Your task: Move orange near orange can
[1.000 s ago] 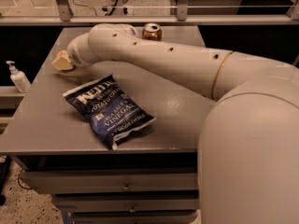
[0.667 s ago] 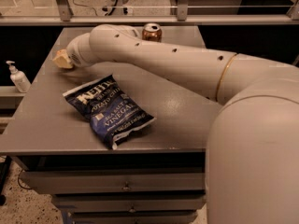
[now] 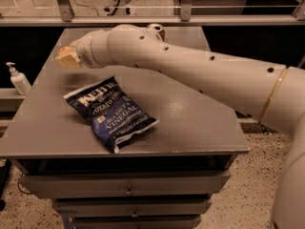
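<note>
Where the cream-white robot arm (image 3: 190, 66) reaches left across the grey metal bench (image 3: 200, 128), you see its pale gripper (image 3: 66, 59) over the far left corner; you cannot tell whether the jaws are open or closed. Behind the arm, at the far edge, the orange-brown aluminium drink can (image 3: 157, 30) peeks out. A dark blue crisp bag (image 3: 110, 112) lies flat nearer the front.

We are seeing a dark blue chip bag (image 3: 110, 112) lying flat on the grey table (image 3: 190, 123), left of centre, in front of the gripper (image 3: 66, 60) at the table's left edge. A white pump bottle (image 3: 19, 79) is standing off to the left, and drawers (image 3: 128, 187) are sitting beneath the tabletop.
</note>
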You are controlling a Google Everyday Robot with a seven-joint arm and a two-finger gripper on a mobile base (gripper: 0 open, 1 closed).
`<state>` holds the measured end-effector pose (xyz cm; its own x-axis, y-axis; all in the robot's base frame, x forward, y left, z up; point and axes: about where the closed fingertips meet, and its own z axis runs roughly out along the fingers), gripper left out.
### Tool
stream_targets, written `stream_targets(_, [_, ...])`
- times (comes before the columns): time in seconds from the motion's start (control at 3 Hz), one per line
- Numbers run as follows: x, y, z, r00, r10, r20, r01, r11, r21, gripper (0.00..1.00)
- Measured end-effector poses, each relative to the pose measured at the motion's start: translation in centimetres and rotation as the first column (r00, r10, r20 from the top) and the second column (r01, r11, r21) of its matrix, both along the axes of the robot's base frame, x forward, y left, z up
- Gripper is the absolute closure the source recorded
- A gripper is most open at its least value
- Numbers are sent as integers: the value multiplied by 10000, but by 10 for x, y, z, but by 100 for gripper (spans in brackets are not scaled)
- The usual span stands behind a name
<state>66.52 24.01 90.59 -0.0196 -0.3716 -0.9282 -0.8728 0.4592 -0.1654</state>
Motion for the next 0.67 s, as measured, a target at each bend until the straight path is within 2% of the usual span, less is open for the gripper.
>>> stream_targets(0.33, [-34,-34,25,9992,19,402,-32,9995,303,100])
stream_targets(0.67, [-31,-71,33,9973,-478,560,456,9981,402,100])
